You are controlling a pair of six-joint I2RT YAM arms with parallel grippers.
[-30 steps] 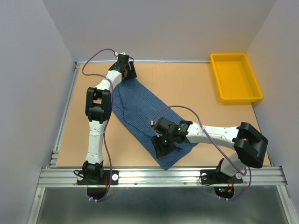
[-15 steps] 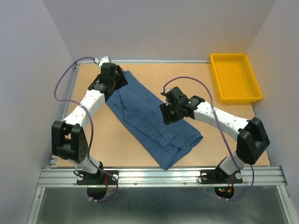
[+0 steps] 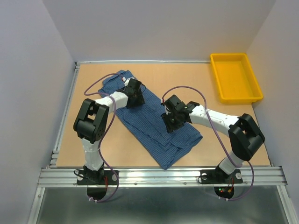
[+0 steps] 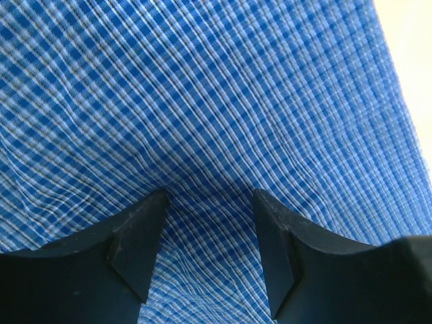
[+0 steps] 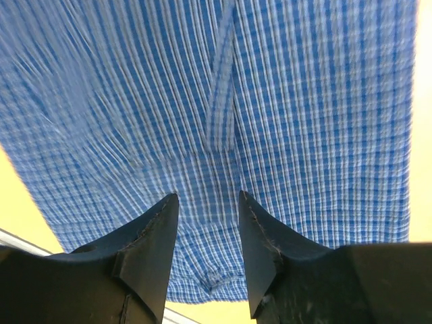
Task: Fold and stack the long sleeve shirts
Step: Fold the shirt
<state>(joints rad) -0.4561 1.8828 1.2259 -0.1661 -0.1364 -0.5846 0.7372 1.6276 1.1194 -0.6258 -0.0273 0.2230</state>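
Shirt: I see one blue checked shirt (image 3: pixel 145 119) lying as a long diagonal strip on the table (image 3: pixel 196 86), from far left toward the near middle. Its far end is bunched and a folded bulge shows on its right near side.
Left gripper: the left gripper (image 3: pixel 134 98) is low over the far half of the strip. In the wrist view its jaws are spread, the tips at the cloth (image 4: pixel 202 101) and nothing pinched between them.
Right gripper: the right gripper (image 3: pixel 169 125) is over the middle of the strip. Its jaws are also parted, with only flat cloth (image 5: pixel 304 101) below them.
What changed: a second ago the two grippers were at the strip's opposite ends. Both have now come inward, and the near end looks shifted and doubled up.
Meaning for the task: I judge the lengthwise fold as made but loose, and a crosswise fold is still to do.
Stacking: not started. The yellow tray (image 3: pixel 233 99) sits well apart at far right.
Risk: a grab here could catch one layer only.
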